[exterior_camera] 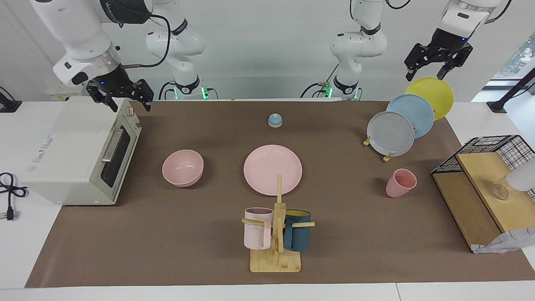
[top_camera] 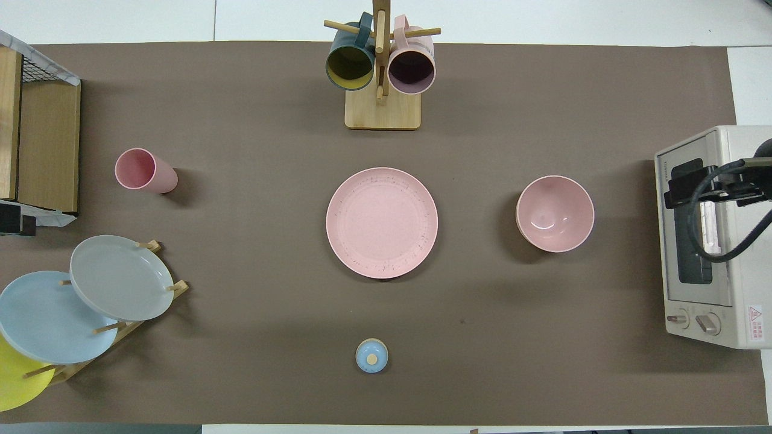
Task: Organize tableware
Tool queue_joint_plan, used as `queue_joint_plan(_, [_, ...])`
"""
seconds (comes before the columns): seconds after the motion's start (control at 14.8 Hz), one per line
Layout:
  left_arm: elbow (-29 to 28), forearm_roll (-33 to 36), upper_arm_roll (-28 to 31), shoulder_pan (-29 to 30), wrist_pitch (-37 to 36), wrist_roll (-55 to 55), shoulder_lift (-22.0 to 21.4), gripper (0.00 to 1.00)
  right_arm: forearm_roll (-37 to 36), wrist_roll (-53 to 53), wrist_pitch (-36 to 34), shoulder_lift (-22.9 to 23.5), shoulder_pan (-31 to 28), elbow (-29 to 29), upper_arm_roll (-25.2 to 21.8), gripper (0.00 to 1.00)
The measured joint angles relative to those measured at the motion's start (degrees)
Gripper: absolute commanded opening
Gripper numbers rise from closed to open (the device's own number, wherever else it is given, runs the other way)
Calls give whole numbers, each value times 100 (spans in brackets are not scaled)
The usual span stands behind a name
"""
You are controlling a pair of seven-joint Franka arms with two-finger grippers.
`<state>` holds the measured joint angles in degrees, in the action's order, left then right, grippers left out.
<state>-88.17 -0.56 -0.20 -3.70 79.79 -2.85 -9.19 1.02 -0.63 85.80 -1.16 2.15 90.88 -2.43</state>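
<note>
The matte pink plate (exterior_camera: 272,169) lies flat in the middle of the table and shows in the overhead view (top_camera: 382,222) too. The pink bowl (exterior_camera: 182,167) stands upright beside it toward the right arm's end (top_camera: 555,213). The small pink handleless cup (exterior_camera: 401,182) stands upright toward the left arm's end (top_camera: 145,170). My right gripper (exterior_camera: 130,105) hangs open and empty over the toaster oven. My left gripper (exterior_camera: 425,75) hangs open and empty high up near the shelf's end, by the plate rack. Both are apart from the pink set.
A toaster oven (exterior_camera: 79,150) stands at the right arm's end. A wooden rack holds grey (exterior_camera: 390,133), blue and yellow plates at the left arm's end, beside a wire-and-wood shelf (exterior_camera: 480,188). A mug tree (exterior_camera: 276,259) carries a pale pink and a teal mug. A small blue knobbed lid (exterior_camera: 275,120) lies near the robots.
</note>
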Motion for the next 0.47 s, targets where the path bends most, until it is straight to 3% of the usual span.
queue_joint_plan(0.27, [0,0,1,0,0,-1,0,100,67,223,469,99,530,81,63,100])
queue_joint_plan(0.47, [1,0,24,32,3,-17,-9,100,66,760,1211,553,1124,172,89,100])
